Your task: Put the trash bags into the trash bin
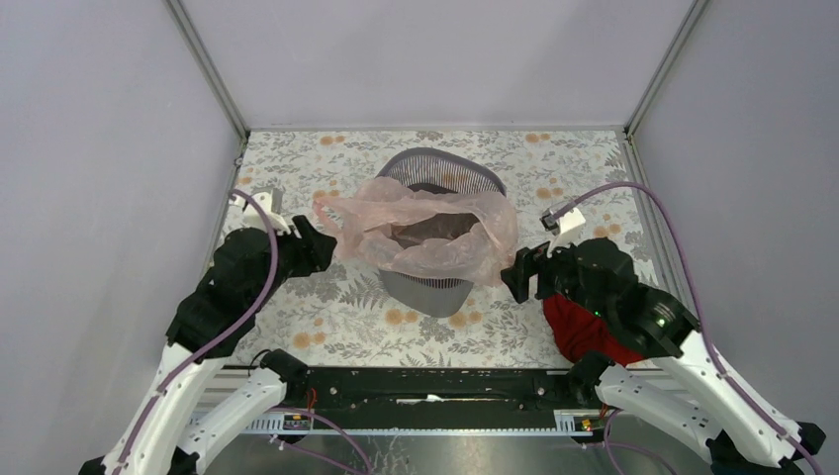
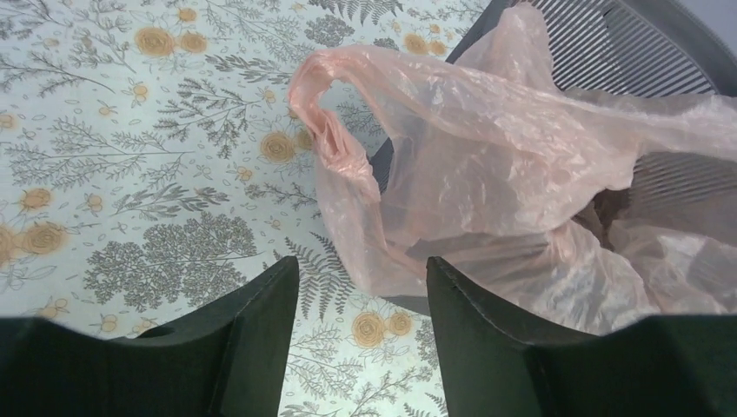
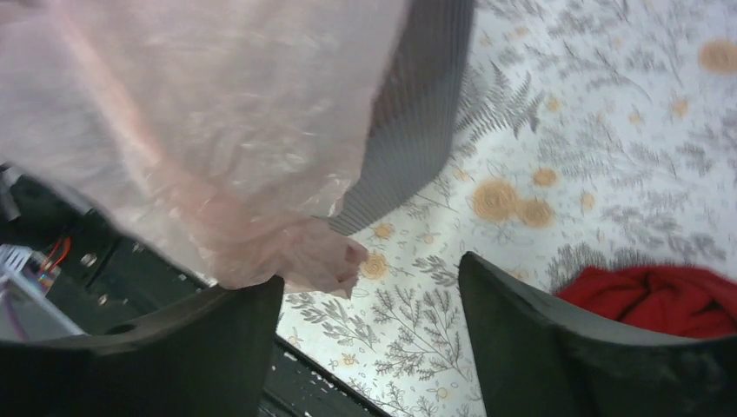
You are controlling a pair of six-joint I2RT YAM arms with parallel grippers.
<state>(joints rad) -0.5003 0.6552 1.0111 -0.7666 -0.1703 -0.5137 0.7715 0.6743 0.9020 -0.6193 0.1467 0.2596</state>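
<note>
The pale-pink trash bag is draped over the rim of the dark grey mesh trash bin, its mouth open and sagging into the bin, one handle loop hanging off the left side. My left gripper is open and empty, just left of the bag; in the left wrist view the bag lies ahead of it. My right gripper is open and empty at the bin's right side; in the right wrist view the bag hangs over the bin wall by the left finger.
A dark red cloth lies on the table under my right arm, also seen in the right wrist view. The floral tablecloth covers the table. Grey walls enclose the back and both sides.
</note>
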